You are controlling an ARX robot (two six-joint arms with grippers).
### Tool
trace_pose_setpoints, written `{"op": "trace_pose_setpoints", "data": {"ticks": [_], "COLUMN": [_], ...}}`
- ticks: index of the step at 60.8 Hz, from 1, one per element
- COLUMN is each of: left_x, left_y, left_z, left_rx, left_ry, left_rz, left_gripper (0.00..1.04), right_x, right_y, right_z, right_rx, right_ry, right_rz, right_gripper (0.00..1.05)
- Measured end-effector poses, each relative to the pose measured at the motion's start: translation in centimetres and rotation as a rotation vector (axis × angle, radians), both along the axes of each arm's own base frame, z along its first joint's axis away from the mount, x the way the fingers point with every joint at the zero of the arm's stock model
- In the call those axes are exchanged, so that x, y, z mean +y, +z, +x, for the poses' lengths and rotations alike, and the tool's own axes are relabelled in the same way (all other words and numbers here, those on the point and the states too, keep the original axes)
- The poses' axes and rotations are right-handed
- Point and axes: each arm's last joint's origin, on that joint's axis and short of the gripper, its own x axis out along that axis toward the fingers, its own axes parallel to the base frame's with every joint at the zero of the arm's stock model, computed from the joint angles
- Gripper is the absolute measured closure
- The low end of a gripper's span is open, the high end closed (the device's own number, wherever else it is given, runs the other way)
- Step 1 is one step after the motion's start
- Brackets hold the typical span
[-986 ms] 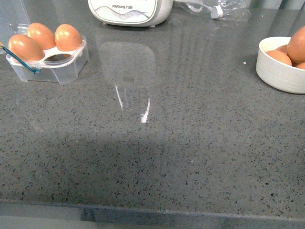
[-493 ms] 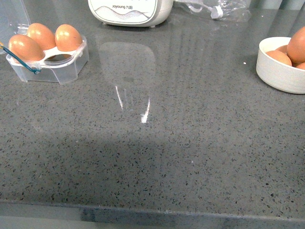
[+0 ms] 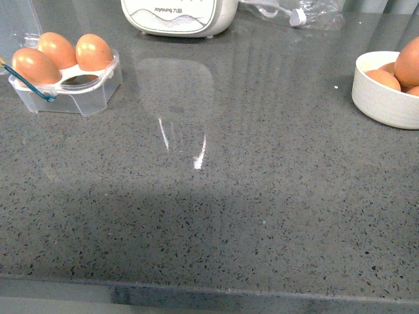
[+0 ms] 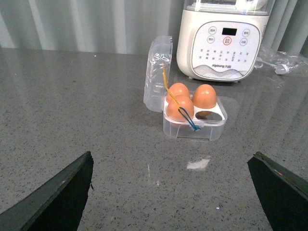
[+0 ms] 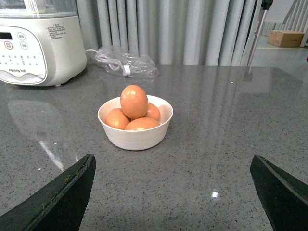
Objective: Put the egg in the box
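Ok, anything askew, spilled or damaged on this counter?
Nothing stands out. The clear plastic four-cell egg carton sits level with lid open, three orange-brown eggs seated, one cell empty. The round white bowl holds its piled eggs; nothing visibly spilled or cracked.

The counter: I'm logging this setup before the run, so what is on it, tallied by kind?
Eggs: 7 visible, 3 in the box and 4 in the bowl
Box: 1
Bowl: 1
White appliance: 1
Clear plastic bag: 1
Total: 11
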Motion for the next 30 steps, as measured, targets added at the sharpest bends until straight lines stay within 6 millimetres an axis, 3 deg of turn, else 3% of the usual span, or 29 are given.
{"op": "trace_pose_setpoints", "data": {"ticks": [16, 30], "left_x": [0.0, 0.0], "left_y": [0.0, 0.0], "left_z": [0.0, 0.0], "left_rx": [0.000, 0.000], "left_ry": [0.000, 0.000], "left_rz": [0.000, 0.000], "left_gripper": [0.07, 0.07], "right_x": [0.0, -0.5], "right_y": [0.0, 3.2], "right_z": [0.1, 1.0], "right_rx": [0.060, -0.033], "right_ry": [0.082, 0.069], "right_rz": [0.018, 0.034], "right_gripper": [0.07, 0.07]}}
